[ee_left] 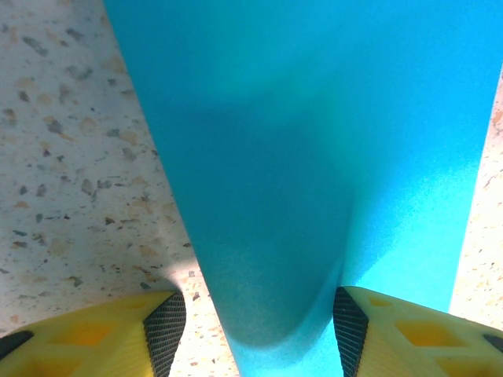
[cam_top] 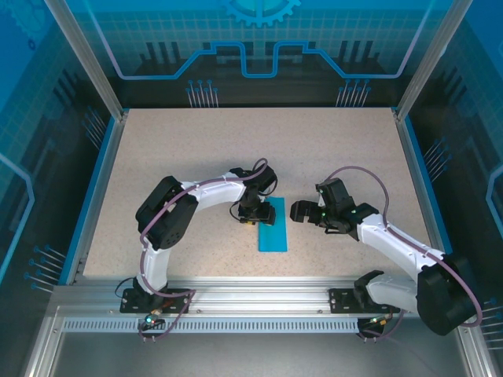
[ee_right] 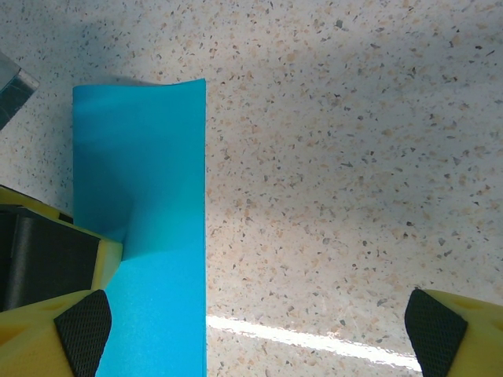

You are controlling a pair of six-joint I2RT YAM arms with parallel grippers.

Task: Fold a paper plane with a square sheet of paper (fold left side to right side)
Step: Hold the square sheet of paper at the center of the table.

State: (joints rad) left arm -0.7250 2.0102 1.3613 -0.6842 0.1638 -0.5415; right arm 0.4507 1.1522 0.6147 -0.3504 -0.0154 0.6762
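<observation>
The narrow-folded sheet of paper (cam_top: 273,225) runs lengthwise out between the half-parted jaws of the left gripper (ee_left: 259,318); the right gripper (ee_right: 259,326), jaws wide apart, has it alongside.

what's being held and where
The right gripper is open, empty. The left gripper straddles the folded paper at its left edge; grip cannot be told.

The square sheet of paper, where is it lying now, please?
Top view: the square sheet of paper, folded narrow, lies midway on the table, left tool at the middle of its left edge, right tool off its right side.
</observation>
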